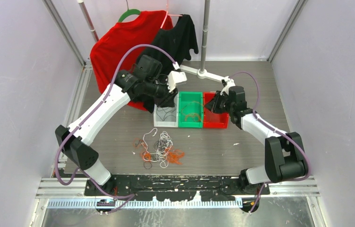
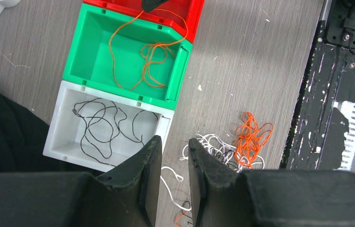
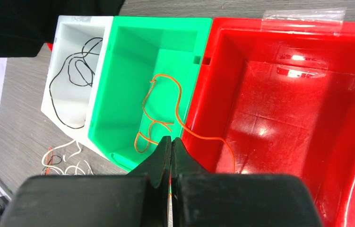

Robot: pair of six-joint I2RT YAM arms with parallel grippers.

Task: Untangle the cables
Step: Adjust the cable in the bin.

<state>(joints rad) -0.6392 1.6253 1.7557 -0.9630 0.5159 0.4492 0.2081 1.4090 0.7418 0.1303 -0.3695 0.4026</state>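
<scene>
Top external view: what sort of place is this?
Likely a robot lab test cell: left arm and right arm bolted to a walled-in table, with sorting bins and tangled cables.

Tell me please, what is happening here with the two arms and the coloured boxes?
Two robot arms are sorting tangled cables into bins. A black cable lies in the white bin. An orange cable lies in the green bin, with one loop hanging over into the red bin. The right gripper is shut just above that loop; whether it pinches it is unclear. The left gripper hovers open and empty near the white bin. A tangled pile of white, orange and black cables waits on the table.
</scene>
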